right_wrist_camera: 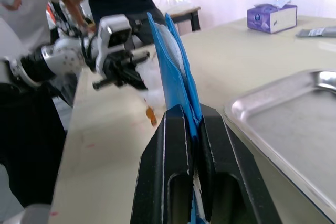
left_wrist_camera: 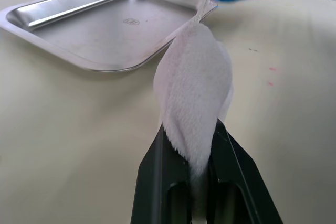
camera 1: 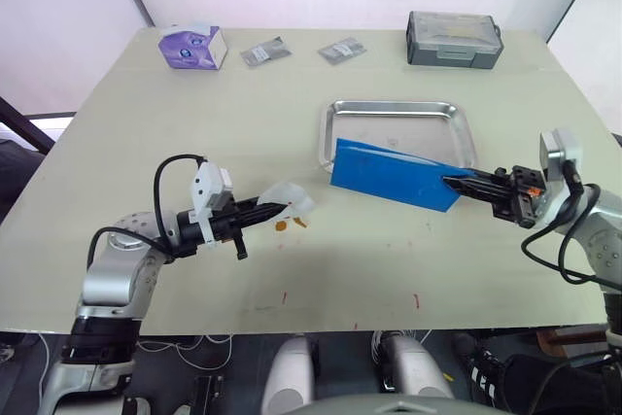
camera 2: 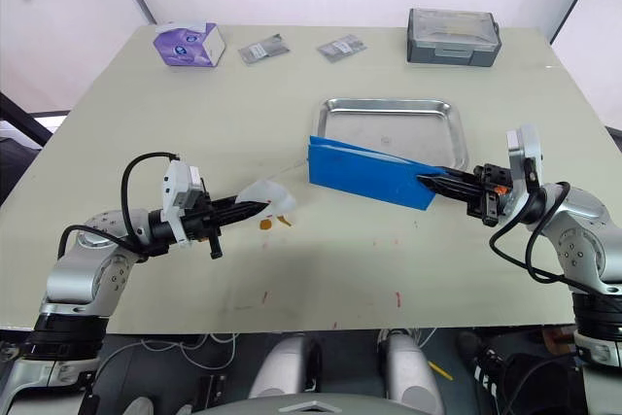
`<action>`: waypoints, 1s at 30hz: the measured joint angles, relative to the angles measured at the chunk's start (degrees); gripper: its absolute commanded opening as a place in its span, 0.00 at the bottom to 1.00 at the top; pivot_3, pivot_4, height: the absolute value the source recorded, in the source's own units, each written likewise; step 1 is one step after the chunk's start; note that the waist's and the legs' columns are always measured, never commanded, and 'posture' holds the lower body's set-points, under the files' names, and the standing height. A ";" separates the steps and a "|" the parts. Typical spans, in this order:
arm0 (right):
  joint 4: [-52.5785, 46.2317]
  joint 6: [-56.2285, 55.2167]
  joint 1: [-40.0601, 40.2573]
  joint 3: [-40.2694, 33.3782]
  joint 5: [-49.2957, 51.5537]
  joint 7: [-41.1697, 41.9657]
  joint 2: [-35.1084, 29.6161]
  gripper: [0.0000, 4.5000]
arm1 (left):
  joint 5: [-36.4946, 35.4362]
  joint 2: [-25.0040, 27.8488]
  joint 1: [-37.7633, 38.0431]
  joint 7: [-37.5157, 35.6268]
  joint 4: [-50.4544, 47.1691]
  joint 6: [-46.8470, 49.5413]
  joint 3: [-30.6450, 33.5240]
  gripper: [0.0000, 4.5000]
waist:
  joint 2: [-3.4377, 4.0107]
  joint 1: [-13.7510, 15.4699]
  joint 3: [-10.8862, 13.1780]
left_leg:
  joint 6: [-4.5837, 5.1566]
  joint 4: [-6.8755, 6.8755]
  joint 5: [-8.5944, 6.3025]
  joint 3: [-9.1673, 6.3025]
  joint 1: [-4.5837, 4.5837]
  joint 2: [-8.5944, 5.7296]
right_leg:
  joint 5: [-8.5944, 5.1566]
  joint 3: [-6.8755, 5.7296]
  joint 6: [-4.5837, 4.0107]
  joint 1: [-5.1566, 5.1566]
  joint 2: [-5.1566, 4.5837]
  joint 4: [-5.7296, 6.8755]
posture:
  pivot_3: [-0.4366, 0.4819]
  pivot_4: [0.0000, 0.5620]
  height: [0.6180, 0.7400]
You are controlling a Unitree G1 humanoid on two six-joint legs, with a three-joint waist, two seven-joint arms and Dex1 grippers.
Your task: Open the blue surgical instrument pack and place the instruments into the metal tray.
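We have the blue pack lifted over the near edge of the empty metal tray. Our right gripper pinches its right end; our left gripper clamps the white lining. No instruments are out yet.

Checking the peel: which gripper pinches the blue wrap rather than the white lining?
The right gripper pinches the blue surgical instrument pack; the left gripper holds the white lining.
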 measured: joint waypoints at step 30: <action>3.07 -12.70 0.56 9.27 -15.12 6.09 -0.05 0.00 | 13.14 14.96 -0.82 -8.26 -1.63 -5.16 -8.86 0.02 | 0.08 0.01 0.05 | 0.00 -0.04 0.00 0.10 0.01 0.00 | -0.01 0.04 -0.01 -0.05 0.00 -0.01 | 0.48 0.27 0.93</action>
